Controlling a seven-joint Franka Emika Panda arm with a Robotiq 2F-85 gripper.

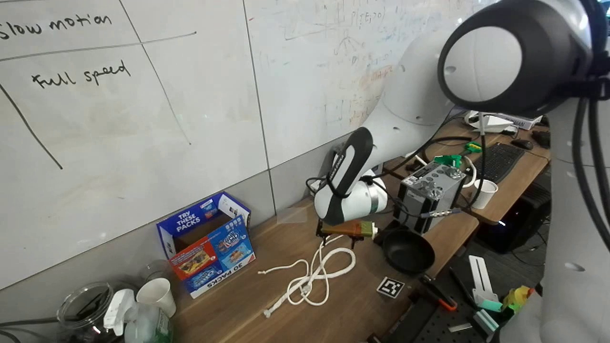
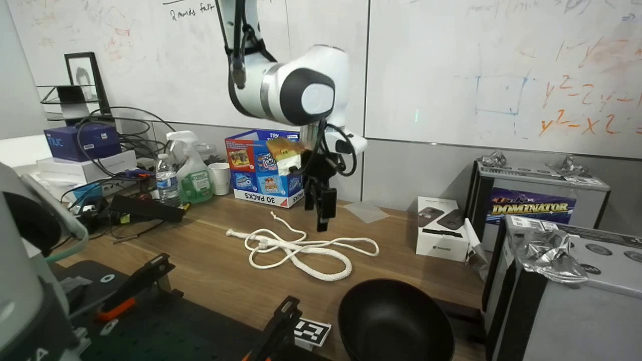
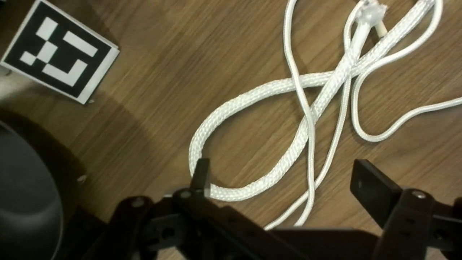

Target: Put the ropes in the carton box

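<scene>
White ropes lie loosely looped and crossing on the wooden table: a thick braided rope (image 3: 249, 99) and a thin rope (image 3: 309, 144). They also show in both exterior views, with the thick rope (image 1: 344, 272) and its loop (image 2: 323, 275) visible. The carton box (image 1: 217, 255) is blue and red, open at the top, against the whiteboard wall; it also shows in an exterior view (image 2: 257, 170). The box is out of the wrist view. My gripper (image 3: 281, 166) is open and empty above the ropes, also seen in both exterior views as the gripper (image 1: 337, 238) and the gripper (image 2: 318, 206).
A black pan (image 2: 396, 316) stands near the ropes, beside a marker card (image 2: 312, 331). A white cup (image 1: 158, 295) and a spray bottle (image 2: 195, 173) stand beside the box. A white phone box (image 2: 441, 233) and grey metal cases (image 2: 567, 296) stand on the other side.
</scene>
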